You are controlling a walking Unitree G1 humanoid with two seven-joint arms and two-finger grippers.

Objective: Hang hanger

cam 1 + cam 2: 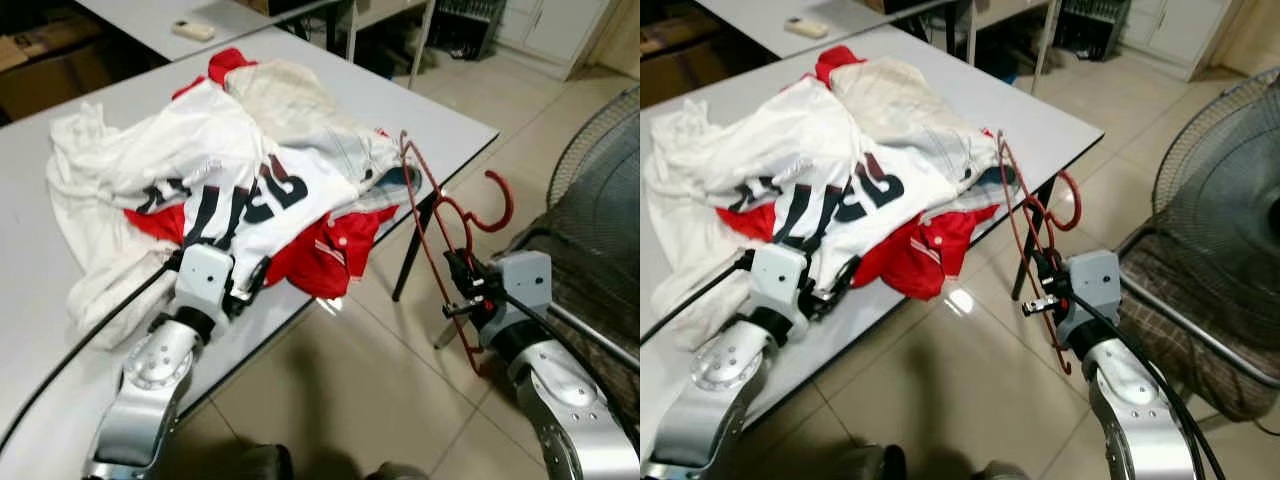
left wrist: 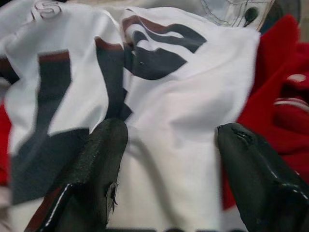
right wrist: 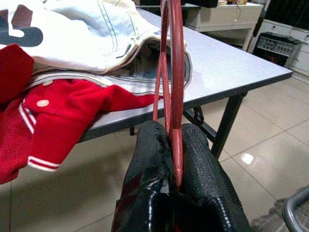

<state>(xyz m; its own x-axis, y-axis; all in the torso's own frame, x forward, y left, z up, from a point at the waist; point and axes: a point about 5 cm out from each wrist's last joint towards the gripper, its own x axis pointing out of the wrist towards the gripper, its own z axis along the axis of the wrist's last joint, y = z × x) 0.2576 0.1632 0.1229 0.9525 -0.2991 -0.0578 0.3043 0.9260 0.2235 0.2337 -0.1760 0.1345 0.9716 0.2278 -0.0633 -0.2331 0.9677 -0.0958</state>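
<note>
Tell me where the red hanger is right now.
The red hanger is clamped in the right gripper, held off the table's right corner above the tiled floor, with the pile of clothes to its left and the fan on its right.

White jersey, lying crumpled on the table: large dark block characters with dark red upper ends, printed across the chest. They face away from the head camera and are broken up by folds in the cloth. Two or three rounded shapes may be digits, and slanted strokes run beside them, but no complete character can be read with certainty. In the left wrist view the same print is sharp but broken up by folds and gives no legible letter or number. No other readable text, brand or label.
</note>
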